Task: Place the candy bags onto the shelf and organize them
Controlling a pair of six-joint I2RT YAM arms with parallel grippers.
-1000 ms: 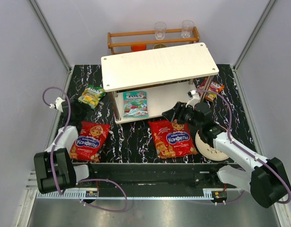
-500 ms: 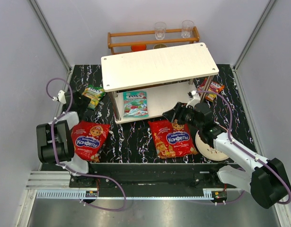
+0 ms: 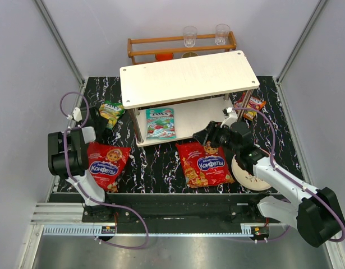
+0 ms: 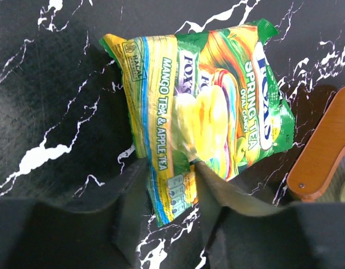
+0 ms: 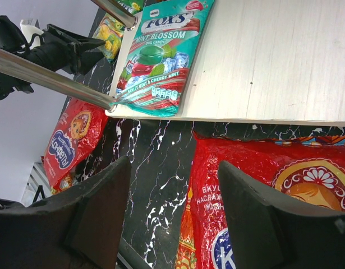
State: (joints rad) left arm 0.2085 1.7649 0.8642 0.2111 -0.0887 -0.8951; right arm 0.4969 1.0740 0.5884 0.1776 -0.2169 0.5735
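left gripper [image 4: 168, 165] is down at the green-yellow spring tea bag [image 4: 200, 112], which lies flat on the black marble floor just off the shelf's [image 3: 189, 75] left end. its fingers sit either side of the bag's near short edge. they're apart w/ the edge between them, but can't tell if they've got a pinch or just bracket it. right gripper [image 5: 173, 165] is spread wide w/ nothing in it, hovering in front of the shelf over the big red konfety bag [image 3: 206, 162]. teal mint blossom bag [image 3: 160, 123] is already on the shelf's lower tier, left part. second big red bag [image 3: 105, 165] is front-left of the shelf, and the small red-orange bag [image 3: 252, 105] is at the shelf's right end by a post. risks, imo: the hold is only on a thin glossy edge, so the film could slide out on the lift, or the bag hangs and swings. a swinging bag could snag the shelf's left post or shove the teal bag on its way in. both arms heading for the shelf's front could crowd each other.
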